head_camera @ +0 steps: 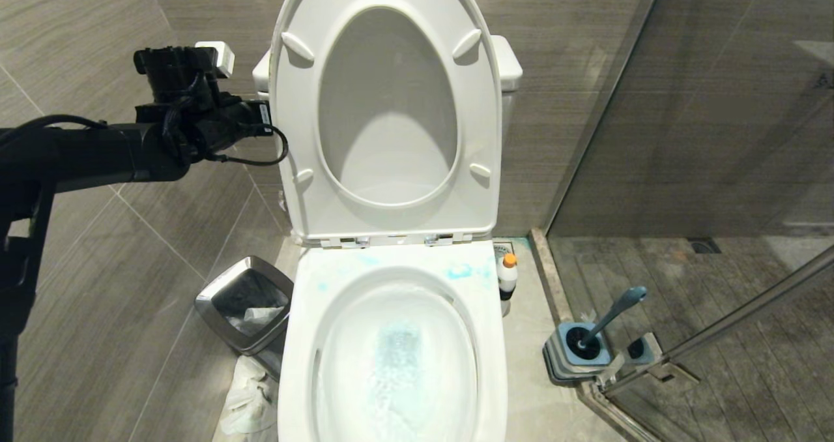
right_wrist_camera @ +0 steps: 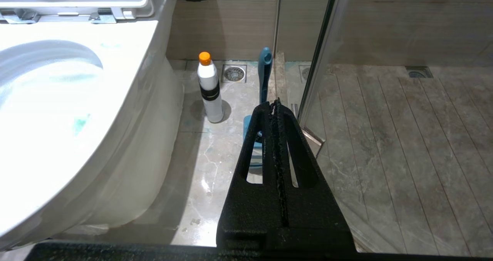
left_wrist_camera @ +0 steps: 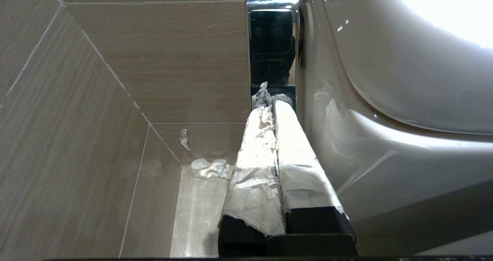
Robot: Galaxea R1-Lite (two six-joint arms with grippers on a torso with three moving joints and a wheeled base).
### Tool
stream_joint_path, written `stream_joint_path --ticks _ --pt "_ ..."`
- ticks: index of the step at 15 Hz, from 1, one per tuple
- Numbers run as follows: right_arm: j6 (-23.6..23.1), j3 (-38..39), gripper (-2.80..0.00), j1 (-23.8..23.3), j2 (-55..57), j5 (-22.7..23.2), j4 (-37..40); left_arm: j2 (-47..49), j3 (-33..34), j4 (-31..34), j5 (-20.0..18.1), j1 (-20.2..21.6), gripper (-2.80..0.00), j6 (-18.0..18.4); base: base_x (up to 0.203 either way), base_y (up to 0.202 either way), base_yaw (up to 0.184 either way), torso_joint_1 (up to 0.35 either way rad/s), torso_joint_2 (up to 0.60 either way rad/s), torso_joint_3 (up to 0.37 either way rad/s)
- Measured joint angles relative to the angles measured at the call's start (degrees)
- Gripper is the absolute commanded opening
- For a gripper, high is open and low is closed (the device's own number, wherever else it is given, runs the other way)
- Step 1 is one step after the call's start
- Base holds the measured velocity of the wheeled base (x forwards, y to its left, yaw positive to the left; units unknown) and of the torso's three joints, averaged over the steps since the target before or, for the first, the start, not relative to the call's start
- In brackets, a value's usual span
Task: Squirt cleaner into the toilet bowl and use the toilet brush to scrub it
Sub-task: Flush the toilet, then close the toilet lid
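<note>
The toilet bowl stands open with seat and lid raised, blue smears on its rim and blue-tinted, rippled water inside. The cleaner stands upright on the floor right of the bowl, its orange cap on. Further right, the toilet brush sits head-down in its square base. My left arm is raised beside the tank. My left gripper is shut and empty, its taped tips at the lower end of a chrome flush lever. My right gripper hangs shut and empty above the floor in front of the brush.
A square steel bin stands left of the bowl, with crumpled tissue on the floor in front of it. A glass shower door and its metal rail close off the right side. Tiled walls stand close behind and to the left.
</note>
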Motion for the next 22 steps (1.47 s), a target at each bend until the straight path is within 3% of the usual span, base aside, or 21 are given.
stream_joint_path --ticks 8,17,22 --pt "0.0 0.0 -2.8 0.0 0.02 0.0 -0.02 -4.78 0.11 0.6 -0.05 1.01 -2.8 0.23 0.0 0.0 0.0 0.0 0.0 0.0" --pt "-0.02 0.0 -2.8 0.0 0.02 0.0 -0.02 -19.07 0.79 0.77 2.58 2.41 -2.8 0.66 0.0 0.0 0.0 0.0 0.0 0.0" --pt "0.0 0.0 -2.8 0.0 0.02 0.01 -0.01 -28.32 5.16 0.71 -0.3 2.97 -2.8 1.32 0.0 0.0 0.0 0.0 0.0 0.0"
